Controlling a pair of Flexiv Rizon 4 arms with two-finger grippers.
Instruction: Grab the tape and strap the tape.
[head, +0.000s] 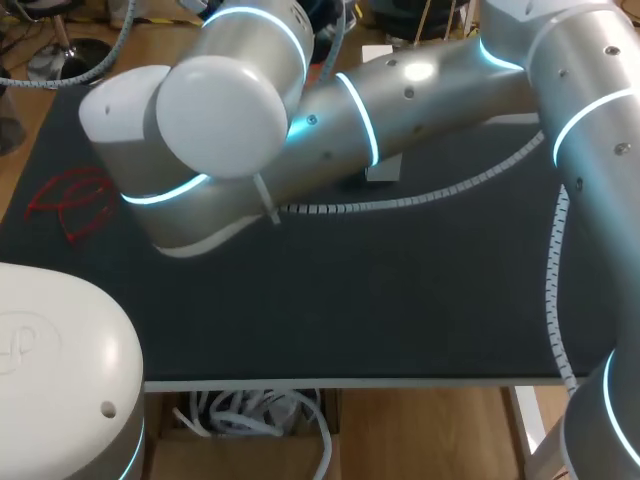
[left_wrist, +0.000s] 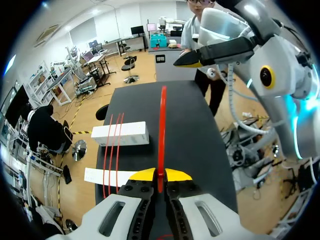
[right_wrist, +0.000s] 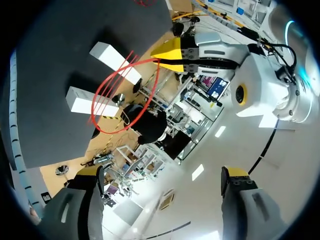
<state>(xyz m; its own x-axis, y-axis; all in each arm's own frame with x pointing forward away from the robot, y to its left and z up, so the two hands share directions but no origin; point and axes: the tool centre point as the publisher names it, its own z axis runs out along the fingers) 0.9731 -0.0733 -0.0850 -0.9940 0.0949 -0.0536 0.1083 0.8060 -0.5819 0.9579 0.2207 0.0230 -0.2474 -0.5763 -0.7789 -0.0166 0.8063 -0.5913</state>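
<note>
The tape is a thin red strap bent into a loop. My left gripper is shut on its near end, and the loop stands up ahead of the fingers over the black table. In the right wrist view the same red loop hangs from the left gripper. My right gripper is wide open with nothing between its fingers, well away from the loop. One of the right gripper's fingertips shows high above the table's far end. Red strap coils show at the table's left in the head view, where both grippers are hidden behind the arms.
Two white boxes lie on the table beside the loop. In the head view the crossed arms cover most of the back of the table, with a white box peeking out under them. A white cable chain runs across the mat.
</note>
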